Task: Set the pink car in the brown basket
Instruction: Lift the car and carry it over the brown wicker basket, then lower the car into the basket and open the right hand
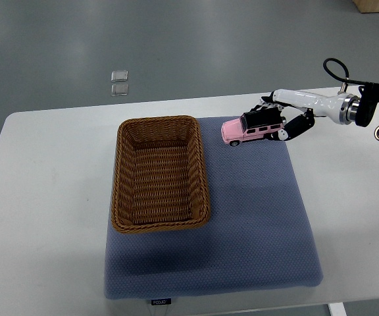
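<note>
There is a small dark tag point(159, 301) on the front edge of the blue mat point(255, 224). It has tiny white letters on it, but they are too small to read. No other words or numbers can be seen.

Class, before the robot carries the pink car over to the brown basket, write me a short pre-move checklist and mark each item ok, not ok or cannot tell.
1. Right hand wrapped around the pink car: ok.
2. Car lifted clear of the blue mat: cannot tell.
3. Brown basket empty: ok.
4. Basket upright, opening facing up: ok.
5. Path from car to basket free of obstacles: ok.
6. Left hand out of the way: ok, not in view.
</note>
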